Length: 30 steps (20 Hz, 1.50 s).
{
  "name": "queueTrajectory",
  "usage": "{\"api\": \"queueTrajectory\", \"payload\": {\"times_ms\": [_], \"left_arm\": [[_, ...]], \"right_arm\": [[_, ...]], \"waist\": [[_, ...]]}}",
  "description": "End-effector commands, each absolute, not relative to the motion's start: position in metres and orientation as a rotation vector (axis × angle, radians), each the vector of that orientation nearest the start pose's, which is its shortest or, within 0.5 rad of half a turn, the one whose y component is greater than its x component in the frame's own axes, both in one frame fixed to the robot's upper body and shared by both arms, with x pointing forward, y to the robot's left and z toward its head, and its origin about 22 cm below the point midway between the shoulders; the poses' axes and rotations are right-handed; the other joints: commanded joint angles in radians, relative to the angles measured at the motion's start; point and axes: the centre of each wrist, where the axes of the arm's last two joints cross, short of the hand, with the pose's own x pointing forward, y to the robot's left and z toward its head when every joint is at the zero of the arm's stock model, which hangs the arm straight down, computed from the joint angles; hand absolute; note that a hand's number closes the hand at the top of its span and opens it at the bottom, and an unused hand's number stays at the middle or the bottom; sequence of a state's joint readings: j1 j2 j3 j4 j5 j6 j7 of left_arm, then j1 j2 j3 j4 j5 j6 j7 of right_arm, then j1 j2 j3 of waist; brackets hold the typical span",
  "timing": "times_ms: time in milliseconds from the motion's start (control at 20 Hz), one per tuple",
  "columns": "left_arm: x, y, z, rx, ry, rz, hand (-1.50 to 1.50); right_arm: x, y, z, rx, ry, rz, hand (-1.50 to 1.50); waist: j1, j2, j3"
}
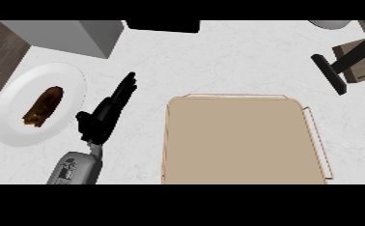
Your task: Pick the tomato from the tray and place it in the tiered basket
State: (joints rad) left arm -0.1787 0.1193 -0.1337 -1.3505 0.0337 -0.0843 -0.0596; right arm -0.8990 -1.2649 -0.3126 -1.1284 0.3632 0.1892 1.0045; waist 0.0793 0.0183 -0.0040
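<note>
A steep downward look at a pale marbled counter (235,56). A large tan tray (242,140) with a thin raised rim fills the lower middle and right of the view; its flat surface shows nothing lying on it, and the tomato named in the task cannot be seen anywhere here.

The robot's left hand (107,111) comes in from the lower left on a grey forearm (73,168). The black hand is open, its fingers (127,86) straight and stretched toward the upper right, holding nothing. It lies over bare counter between the tray and a white plate (61,73), close to both, and whether it touches the counter cannot be told.

The white plate sits at the left edge and carries a dark brown, elongated piece of food (44,106), set diagonally.

At the upper left stands a grey box-shaped object (78,34), beside a strip of dark wood (10,51) at the far left edge. A black object (162,25) is cut off by the top edge in the middle.

At the upper right, a dark frame with brown wooden parts (342,68) reaches in from the right edge; this may be part of the tiered basket, though too little shows to be sure. A grey rounded shape (329,24) peeks in at the top right corner.

The right hand does not appear in the view
</note>
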Motion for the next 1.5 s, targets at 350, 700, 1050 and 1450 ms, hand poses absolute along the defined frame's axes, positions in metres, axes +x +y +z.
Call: {"api": "queueTrajectory", "payload": {"times_ms": [350, 700, 1050, 1450], "left_arm": [[0.289, 0.205, -0.005, -0.139, -1.568, -0.305, 0.00], [0.287, 0.209, -0.006, -0.147, -1.565, -0.306, 0.00], [0.279, 0.213, -0.017, -0.151, -1.556, -0.285, 0.00], [0.281, 0.206, -0.010, -0.139, -1.553, -0.299, 0.00]], "right_arm": [[0.324, -0.464, 0.422, -1.286, -0.917, -0.216, 1.50], [0.363, -0.456, 0.393, -1.254, -0.946, -0.193, 1.50], [0.377, -0.454, 0.388, -1.124, -1.006, -0.275, 1.50], [0.381, -0.445, 0.407, -0.779, -0.953, -0.544, -1.50]], "waist": [[0.010, 0.008, 0.003], [0.005, 0.012, 0.004], [0.005, 0.014, 0.006], [-0.002, 0.009, 0.005]]}}
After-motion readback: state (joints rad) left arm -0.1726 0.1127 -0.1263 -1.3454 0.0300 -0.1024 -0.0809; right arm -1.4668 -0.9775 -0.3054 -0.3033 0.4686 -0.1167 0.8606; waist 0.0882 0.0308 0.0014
